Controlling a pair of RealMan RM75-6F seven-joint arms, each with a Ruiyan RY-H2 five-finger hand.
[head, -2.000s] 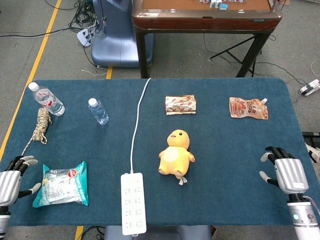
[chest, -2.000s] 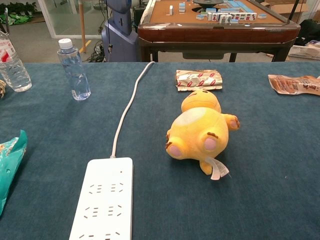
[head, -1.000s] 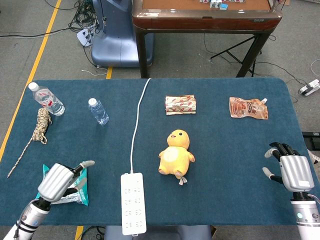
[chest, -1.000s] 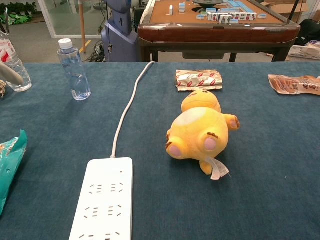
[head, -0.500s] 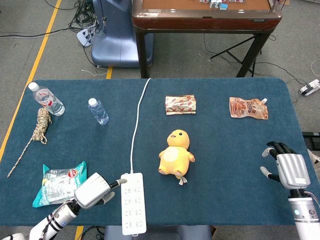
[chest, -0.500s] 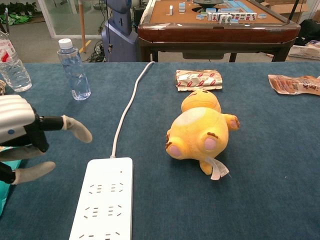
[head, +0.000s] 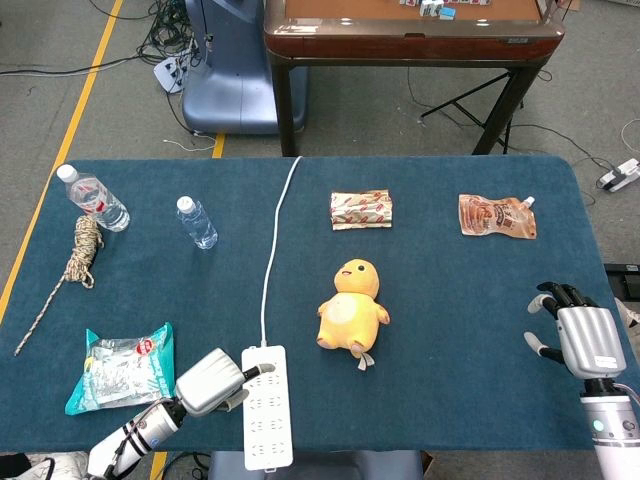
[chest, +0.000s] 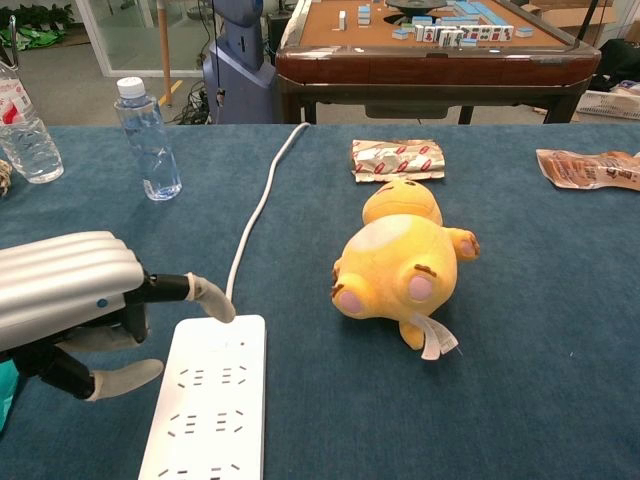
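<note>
My left hand (head: 212, 381) hovers low at the table's front edge, its fingers (chest: 212, 298) apart and holding nothing. One fingertip reaches the far left corner of the white power strip (head: 268, 405), which also fills the near part of the chest view (chest: 205, 410). The strip's white cable (head: 275, 240) runs away to the table's far edge. A yellow plush duck (head: 351, 312) lies on its back right of the strip. My right hand (head: 585, 340) is at the table's right edge with fingers spread, empty, and does not show in the chest view.
A teal snack bag (head: 122, 367) lies just left of my left hand. Two water bottles (head: 92, 197) (head: 197, 222) and a coiled rope (head: 85, 248) sit at far left. A red-and-white packet (head: 361, 209) and an orange pouch (head: 496, 216) lie toward the far side. A wooden table (head: 410, 30) stands beyond.
My left hand has swept from the table's left edge, over the teal snack bag, rightward to the power strip's corner. The right hand has barely shifted.
</note>
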